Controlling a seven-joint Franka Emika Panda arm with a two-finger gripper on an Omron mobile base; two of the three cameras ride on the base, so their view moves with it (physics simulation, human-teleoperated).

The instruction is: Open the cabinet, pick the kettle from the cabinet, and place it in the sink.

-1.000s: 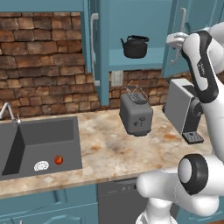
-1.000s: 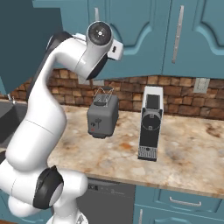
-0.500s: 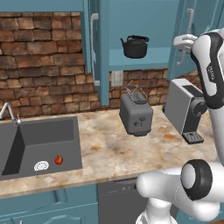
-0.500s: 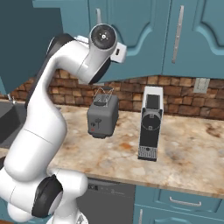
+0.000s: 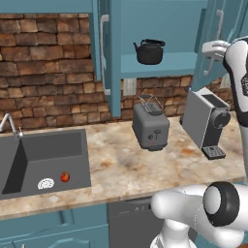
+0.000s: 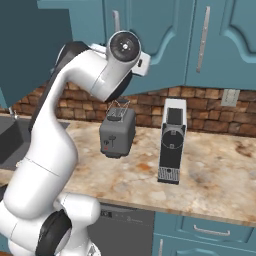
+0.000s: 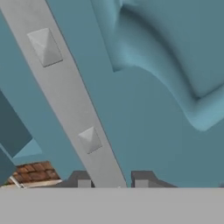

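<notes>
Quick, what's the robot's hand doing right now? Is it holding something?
Gripper: closed, its fingers on either side of the cabinet door's silver handle, squeezing it.

Teal, brick and beige marble

The cabinet is teal-blue with a silver bar handle; the kettle on its shelf is black. Red-brown brick wall behind. The surface is beige with rusty marbling, the sink dark grey, the toaster grey, the coffee machine grey and black.

Kettle inside the cabinet, above the toaster.
</notes>
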